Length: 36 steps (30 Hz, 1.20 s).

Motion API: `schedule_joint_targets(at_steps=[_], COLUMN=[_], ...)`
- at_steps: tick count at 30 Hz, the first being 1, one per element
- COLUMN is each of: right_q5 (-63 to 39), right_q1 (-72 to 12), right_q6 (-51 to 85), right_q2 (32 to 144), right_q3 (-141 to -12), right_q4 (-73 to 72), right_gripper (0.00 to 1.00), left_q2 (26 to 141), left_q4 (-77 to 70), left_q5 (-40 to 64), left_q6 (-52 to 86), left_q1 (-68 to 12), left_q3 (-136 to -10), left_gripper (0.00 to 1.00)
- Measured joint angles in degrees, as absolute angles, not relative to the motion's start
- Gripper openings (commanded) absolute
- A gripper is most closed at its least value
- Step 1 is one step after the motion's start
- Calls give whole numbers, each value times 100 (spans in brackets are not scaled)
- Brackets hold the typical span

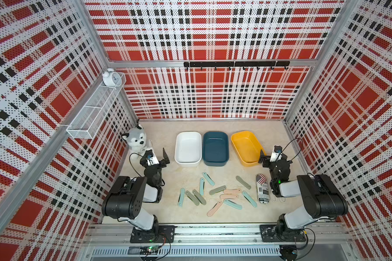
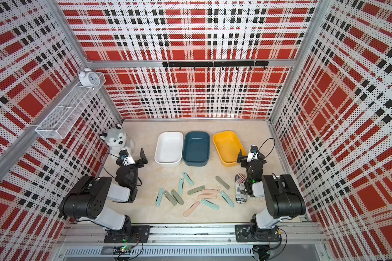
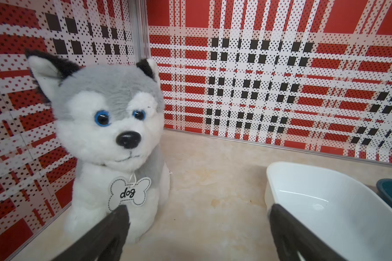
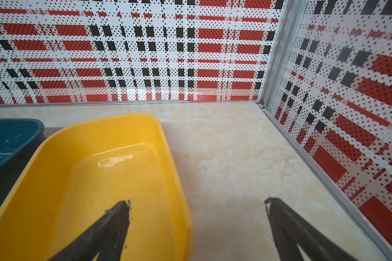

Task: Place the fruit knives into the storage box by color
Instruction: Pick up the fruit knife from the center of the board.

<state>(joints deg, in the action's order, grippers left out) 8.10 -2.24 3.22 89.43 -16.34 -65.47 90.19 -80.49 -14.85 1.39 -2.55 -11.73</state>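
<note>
Several fruit knives lie scattered on the beige table in both top views: teal ones (image 1: 208,178), grey-green ones (image 1: 243,182) and pink ones (image 1: 232,191). Behind them three storage boxes stand in a row: white (image 1: 187,163), dark teal (image 1: 215,163) and yellow (image 1: 235,149). My left gripper (image 1: 157,157) (image 3: 198,209) hovers open and empty between the plush dog and the white box (image 3: 303,174). My right gripper (image 1: 274,158) (image 4: 197,203) is open and empty over the yellow box's (image 4: 54,158) near right edge. No knife shows in either wrist view.
A plush husky (image 1: 136,140) (image 3: 111,126) sits at the back left, close to my left fingers. A white printed pouch (image 1: 262,188) lies beside the right arm. Plaid walls close three sides; a wire shelf (image 1: 93,113) holding a clock hangs on the left wall.
</note>
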Motion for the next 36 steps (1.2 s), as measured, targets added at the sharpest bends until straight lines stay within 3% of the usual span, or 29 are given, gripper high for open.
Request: schedule_joint_targets(at_steps=[27,36], right_q5=[679,910], right_q1=[-209,-528], right_q6=[344,364], right_q2=[8943,7706], right_q3=[-1632,-2381], right_q4=[-6578,-5389], right_gripper=[100,97], left_q2=[8945,7531], left_q4=[-7961,-6414], left_q5=[-1413,-1876], left_q6=[143,95], left_q1=[-217,-768], left_q3=[-1173,-1682], left_gripper=[98,98])
